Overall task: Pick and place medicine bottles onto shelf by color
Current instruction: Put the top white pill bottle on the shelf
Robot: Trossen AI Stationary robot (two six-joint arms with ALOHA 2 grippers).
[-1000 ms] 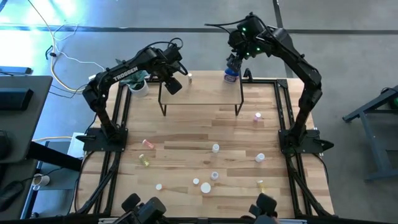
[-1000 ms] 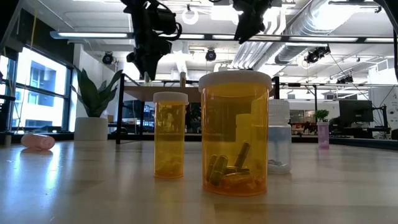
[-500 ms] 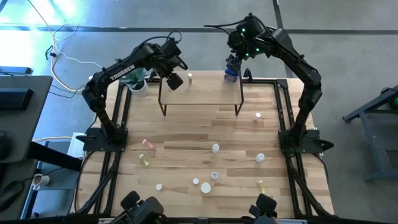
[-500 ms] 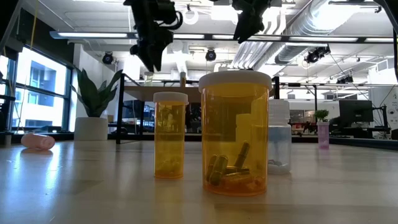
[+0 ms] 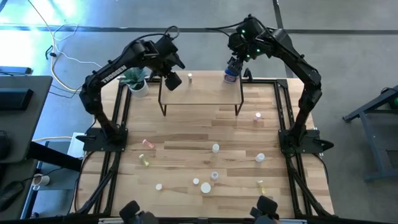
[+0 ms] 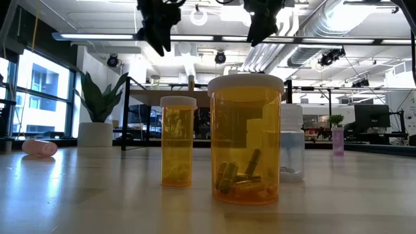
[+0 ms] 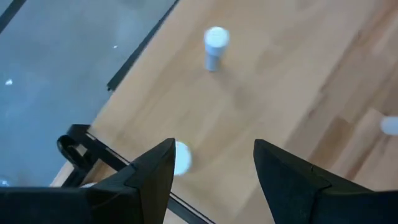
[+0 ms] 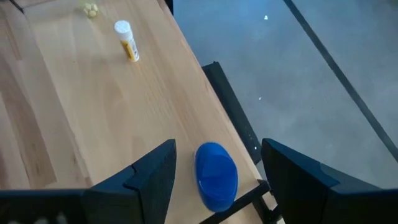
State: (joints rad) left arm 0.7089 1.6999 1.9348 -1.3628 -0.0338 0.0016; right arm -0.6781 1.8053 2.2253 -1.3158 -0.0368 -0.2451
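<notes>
1. The right gripper (image 5: 232, 64) hangs with fingers spread above the blue bottle (image 8: 216, 175) at the shelf's (image 5: 202, 93) 1 o'clock corner.
2. The left gripper (image 5: 173, 78) hangs open and empty over the shelf's 10 o'clock end, near a small white-capped vial (image 5: 189, 78).

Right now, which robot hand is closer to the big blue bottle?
The right hand. It hangs open just above the blue bottle at the shelf's right end. The left hand, also open, is over the shelf's left end.
</notes>
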